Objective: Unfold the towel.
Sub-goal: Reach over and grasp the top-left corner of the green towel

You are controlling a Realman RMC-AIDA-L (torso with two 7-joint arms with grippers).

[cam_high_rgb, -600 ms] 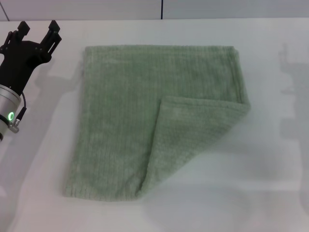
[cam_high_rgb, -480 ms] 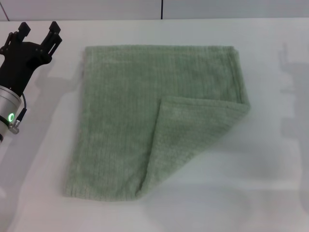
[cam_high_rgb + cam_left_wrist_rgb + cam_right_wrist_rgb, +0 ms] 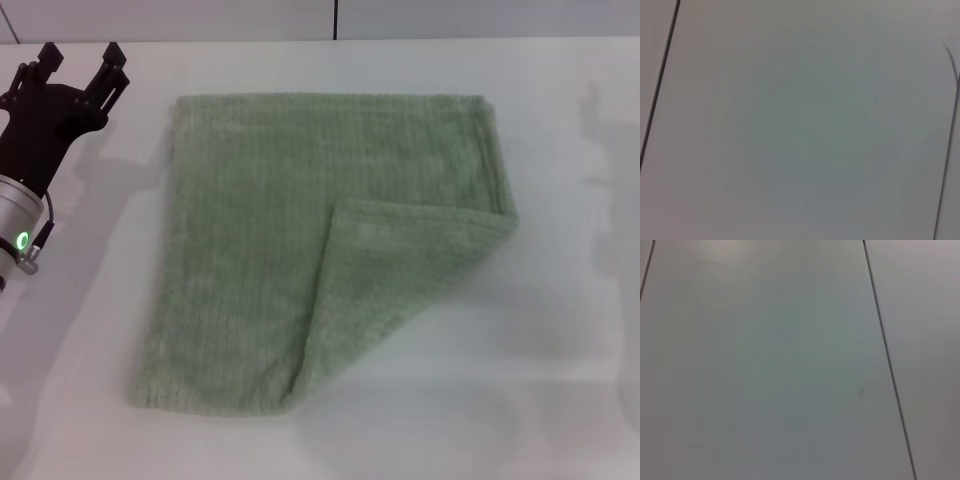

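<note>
The pale sage-green towel (image 3: 260,240) lies flat on the white table (image 3: 560,330) in the head view. Its near right corner is folded over onto the cloth as a triangular flap (image 3: 400,275). My left gripper (image 3: 80,62) is open and empty at the far left, apart from the towel's far left corner. My right gripper is out of view; only its shadow falls on the table at the right. Both wrist views show only plain grey panels with dark seams.
The table's far edge (image 3: 330,40) meets a grey wall with a dark vertical seam. Bare white table surrounds the towel on the right and in front.
</note>
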